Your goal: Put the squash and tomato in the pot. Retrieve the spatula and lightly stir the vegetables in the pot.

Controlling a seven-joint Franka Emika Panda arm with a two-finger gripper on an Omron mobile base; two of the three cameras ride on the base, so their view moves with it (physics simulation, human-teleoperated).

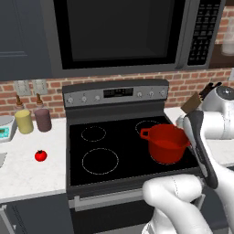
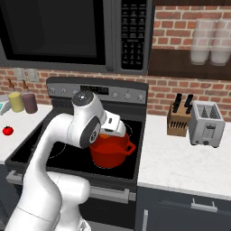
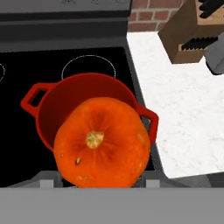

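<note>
Black glass covers the stove (image 1: 114, 151), with a microwave (image 1: 119, 34) hung above it against the brick wall and pale counter (image 2: 180, 164) running off to either side. White and bulky, the robot arm (image 2: 58, 149) bends over the right front burner, where the pot (image 1: 167, 142) sits, bright red, one loop handle pointing left and the other toward the counter on the right. From the right base view the hand hangs directly above the pot's mouth.

On the right counter stand a toaster (image 2: 206, 122) and, just beside it, a wooden knife block (image 2: 178, 118).

Looking along the hand, the squash (image 3: 102, 143) sits between the jaws of the gripper (image 3: 101, 181), so large in that view that it hides the fingertips and most of the pot's opening. It is held above the pot, stem end facing the camera; I cannot tell how far above the rim it hangs.

On the left counter, well apart from the stove, two jars (image 1: 34, 121) stand near the wall, one yellowish, one dark purple. Nearer the counter's front lies the tomato (image 1: 40, 156), alone on the white surface.
</note>
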